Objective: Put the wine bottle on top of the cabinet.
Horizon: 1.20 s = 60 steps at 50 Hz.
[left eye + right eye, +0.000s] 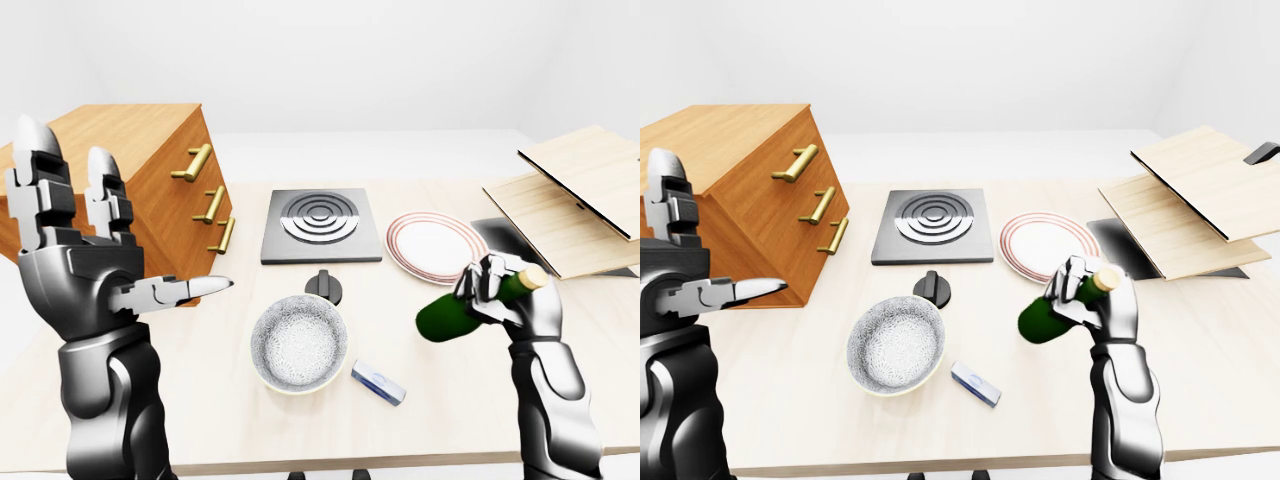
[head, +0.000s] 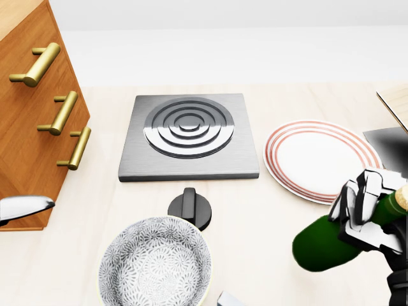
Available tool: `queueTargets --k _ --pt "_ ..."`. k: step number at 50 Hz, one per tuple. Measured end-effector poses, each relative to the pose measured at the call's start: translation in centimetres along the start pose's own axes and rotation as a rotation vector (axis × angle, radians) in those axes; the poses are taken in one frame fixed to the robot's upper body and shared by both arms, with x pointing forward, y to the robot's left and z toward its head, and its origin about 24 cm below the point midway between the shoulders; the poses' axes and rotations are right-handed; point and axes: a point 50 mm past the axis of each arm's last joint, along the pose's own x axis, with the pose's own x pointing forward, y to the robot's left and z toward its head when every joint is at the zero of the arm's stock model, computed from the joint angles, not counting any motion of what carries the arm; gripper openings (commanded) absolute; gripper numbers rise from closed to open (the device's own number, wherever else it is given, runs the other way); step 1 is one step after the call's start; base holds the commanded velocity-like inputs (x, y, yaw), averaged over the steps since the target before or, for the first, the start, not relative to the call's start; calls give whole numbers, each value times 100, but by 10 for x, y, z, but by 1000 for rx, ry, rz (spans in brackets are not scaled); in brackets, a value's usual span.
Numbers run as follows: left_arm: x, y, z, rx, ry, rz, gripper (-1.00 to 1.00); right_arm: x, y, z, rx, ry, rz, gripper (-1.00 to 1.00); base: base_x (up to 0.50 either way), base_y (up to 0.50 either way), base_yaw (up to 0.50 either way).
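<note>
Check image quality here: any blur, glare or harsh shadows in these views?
Left-eye view: sharp throughout, flat even light, soft sheen on the green glass wine bottle in the right hand. Head view: crisp, bright streaks on the round steel burner rings, only faint shadows. Right-eye view: much the same, no blur.

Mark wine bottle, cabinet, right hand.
wine bottle (image 1: 442, 319): left-eye view, green body below the fingers.
cabinet (image 1: 130, 135): left-eye view, flat wooden top.
right hand (image 1: 1092, 300): right-eye view, fingers closed round the bottle's neck.
</note>
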Motion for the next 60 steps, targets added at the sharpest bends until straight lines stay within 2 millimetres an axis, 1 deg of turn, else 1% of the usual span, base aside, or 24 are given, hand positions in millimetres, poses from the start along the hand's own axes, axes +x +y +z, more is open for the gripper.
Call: queueTargets --k 7,9,14,21,27,39,42,52,60 --pt "0 0 1 0 -3 0 100 -1 4 34 -98 -130 -7 -100 0 0 0" --pt "0 0 1 1 -3 0 100 -3 6 43 -103 -172 34 -100 0 0 0" --pt "0 0 1 1 -5 1 100 -6 9 70 -154 -284 73 -100 0 0 0" --pt "0 1 2 2 -7 2 100 -9 16 107 -218 -456 89 -100 0 0 0" --pt "-1 0 1 4 -2 0 100 -10 24 133 -240 -594 107 -100 0 0 0" --pt "0 0 3 4 -10 -2 100 -10 36 166 -225 -778 187 -100 0 0 0" --pt "0 -1 3 4 -15 -5 100 -9 39 172 -224 -814 180 -100 0 0 0" --pt "1 -3 6 4 -30 -11 100 -4 48 185 -200 -885 205 -100 0 0 0" --pt "0 -6 8 5 -39 -18 100 2 55 190 -170 -910 228 -100 0 0 0"
